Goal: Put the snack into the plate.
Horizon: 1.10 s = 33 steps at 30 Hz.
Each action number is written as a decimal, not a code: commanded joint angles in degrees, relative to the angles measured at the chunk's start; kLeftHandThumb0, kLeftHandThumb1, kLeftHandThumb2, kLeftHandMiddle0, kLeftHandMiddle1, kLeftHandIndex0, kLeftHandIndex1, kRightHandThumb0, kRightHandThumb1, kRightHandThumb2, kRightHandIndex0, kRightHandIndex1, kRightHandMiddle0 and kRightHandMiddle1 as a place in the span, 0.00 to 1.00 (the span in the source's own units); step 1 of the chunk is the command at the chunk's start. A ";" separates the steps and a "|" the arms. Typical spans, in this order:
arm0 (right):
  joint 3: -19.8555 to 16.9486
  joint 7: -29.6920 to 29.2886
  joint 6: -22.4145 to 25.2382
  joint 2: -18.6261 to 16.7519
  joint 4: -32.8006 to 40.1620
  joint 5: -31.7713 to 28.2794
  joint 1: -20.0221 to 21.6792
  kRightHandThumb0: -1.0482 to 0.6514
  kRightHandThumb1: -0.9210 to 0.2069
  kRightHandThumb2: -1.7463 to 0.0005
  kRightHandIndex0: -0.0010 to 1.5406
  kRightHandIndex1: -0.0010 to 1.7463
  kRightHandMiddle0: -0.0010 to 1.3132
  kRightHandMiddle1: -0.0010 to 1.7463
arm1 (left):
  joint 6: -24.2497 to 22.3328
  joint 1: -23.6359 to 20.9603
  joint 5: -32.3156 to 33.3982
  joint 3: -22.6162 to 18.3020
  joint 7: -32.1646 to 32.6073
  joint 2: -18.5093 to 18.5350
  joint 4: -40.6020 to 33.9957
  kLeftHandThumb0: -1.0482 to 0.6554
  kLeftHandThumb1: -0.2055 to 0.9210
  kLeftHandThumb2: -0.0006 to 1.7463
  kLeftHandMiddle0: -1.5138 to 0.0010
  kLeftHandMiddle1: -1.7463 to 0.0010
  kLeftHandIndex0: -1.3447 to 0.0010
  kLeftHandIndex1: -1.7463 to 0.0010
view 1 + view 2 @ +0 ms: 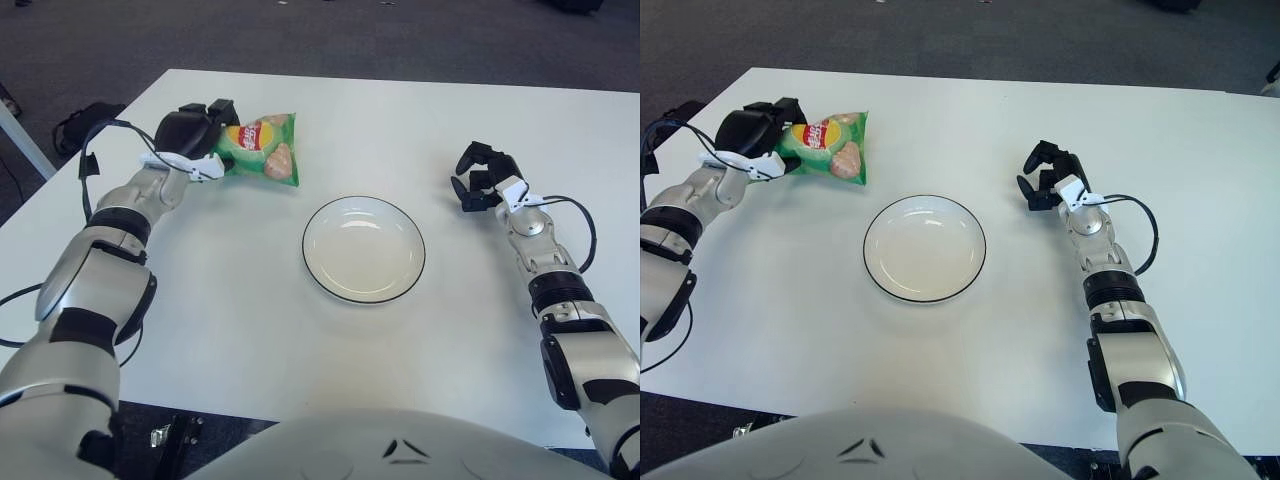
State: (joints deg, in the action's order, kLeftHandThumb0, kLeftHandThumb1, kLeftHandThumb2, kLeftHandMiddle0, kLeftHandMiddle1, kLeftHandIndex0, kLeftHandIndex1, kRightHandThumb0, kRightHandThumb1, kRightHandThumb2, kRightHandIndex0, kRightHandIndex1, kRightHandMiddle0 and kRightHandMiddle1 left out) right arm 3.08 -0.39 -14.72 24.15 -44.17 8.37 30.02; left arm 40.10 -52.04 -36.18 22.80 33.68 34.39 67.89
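Note:
The snack is a green bag [262, 148] on the far left part of the white table. My left hand [200, 128] is at the bag's left edge, with its fingers closed on that edge. The bag's right end looks to be still on the table. The white plate [363, 250] with a dark rim sits empty at the table's middle, to the right of and nearer than the bag. My right hand [483, 176] shows to the right of the plate, fingers relaxed and holding nothing.
The white table [300, 340] runs wide around the plate, with its left edge close to my left arm. Cables run along both forearms. Dark carpet lies beyond the far edge.

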 commanded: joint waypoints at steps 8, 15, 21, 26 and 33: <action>2.99 1.64 3.82 -1.29 -3.97 3.46 -4.51 0.33 0.56 0.23 0.74 1.00 0.49 1.00 | 2.39 1.50 6.51 -9.34 6.22 -4.52 -11.27 0.61 0.17 0.96 0.41 0.04 0.53 0.00; 3.14 2.09 3.61 -1.22 -4.57 3.84 -4.16 0.32 0.57 0.22 0.73 1.00 0.49 1.00 | 4.33 2.07 5.45 -10.71 9.64 -6.07 -14.01 0.61 0.12 1.00 0.40 0.03 0.50 0.00; 3.58 2.39 3.51 -0.98 -4.90 4.10 -3.95 0.32 0.57 0.22 0.73 1.00 0.49 1.00 | 6.73 2.70 5.13 -11.26 10.02 -6.33 -15.45 0.61 0.12 1.00 0.40 0.02 0.49 0.00; 3.72 2.51 3.40 -0.88 -4.99 4.15 -3.93 0.32 0.57 0.22 0.73 1.00 0.49 1.00 | 7.43 3.46 5.01 -11.98 9.38 -6.55 -17.81 0.61 0.12 1.00 0.40 0.02 0.49 0.00; 4.04 2.43 3.28 -0.77 -5.23 4.37 -3.85 0.32 0.57 0.22 0.73 1.00 0.49 1.00 | 5.25 5.95 4.38 -12.76 7.57 -8.41 -27.30 0.61 0.12 1.00 0.40 0.02 0.49 0.00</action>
State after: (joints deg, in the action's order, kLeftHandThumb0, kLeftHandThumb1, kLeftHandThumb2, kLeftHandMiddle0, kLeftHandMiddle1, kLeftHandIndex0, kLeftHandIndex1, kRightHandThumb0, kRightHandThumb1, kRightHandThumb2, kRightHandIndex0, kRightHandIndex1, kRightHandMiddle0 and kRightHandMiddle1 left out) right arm 4.89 -0.47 -14.80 24.79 -45.08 10.65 31.05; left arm 46.05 -46.89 -31.07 10.68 41.94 27.17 45.15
